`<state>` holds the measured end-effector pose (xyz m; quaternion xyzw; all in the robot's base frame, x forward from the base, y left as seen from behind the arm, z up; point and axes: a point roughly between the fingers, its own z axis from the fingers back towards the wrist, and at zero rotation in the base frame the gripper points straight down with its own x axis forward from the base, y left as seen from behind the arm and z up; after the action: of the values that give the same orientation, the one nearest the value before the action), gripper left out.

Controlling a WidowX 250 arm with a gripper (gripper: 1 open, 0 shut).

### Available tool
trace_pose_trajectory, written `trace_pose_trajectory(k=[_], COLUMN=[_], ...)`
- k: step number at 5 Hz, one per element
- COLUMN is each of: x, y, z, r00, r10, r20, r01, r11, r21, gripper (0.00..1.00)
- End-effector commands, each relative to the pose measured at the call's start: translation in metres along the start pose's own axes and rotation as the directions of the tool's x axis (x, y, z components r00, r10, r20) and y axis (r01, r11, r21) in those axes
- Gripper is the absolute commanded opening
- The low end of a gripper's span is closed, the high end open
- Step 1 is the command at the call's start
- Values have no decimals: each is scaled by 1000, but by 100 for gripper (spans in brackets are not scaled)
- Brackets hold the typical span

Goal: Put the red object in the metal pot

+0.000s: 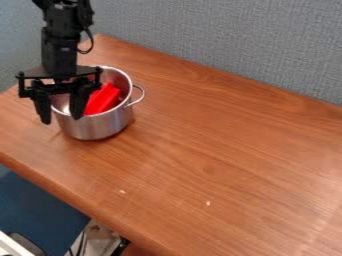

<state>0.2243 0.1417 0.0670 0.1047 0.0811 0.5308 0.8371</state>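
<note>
Since the block already lies in the pot: the task looks all but done, and only the arm's clearing away seems left.
Red block: the bright red, elongated rectangular block (103,97) is inside the pot, leaning with its upper end against the right part of the rim.
Pot: the small shiny stainless-steel pot with loop handles (91,120) stands on the brown wooden worktop (214,130) in the upper left of the frame.
Fingers: the black gripper (64,92) hangs over the pot's left half, its dark fingers (44,100) apart and clamped on nothing.
Key relation: the block lies just right of the fingers, its long axis running from lower left to upper right.
Contact: fingers and block look apart, though the gap is too small to be sure.
</note>
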Motion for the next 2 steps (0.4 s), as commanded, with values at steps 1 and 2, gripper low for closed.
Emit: trace_pose_trajectory(k=[1, 2], x=[-6, -10], y=[-16, -31], z=[11, 23], r00=[999, 997], r10=[47, 81], r20=[4, 1], r01=[-47, -81], r11=[999, 997], r21=[-8, -18], gripper=[100, 100])
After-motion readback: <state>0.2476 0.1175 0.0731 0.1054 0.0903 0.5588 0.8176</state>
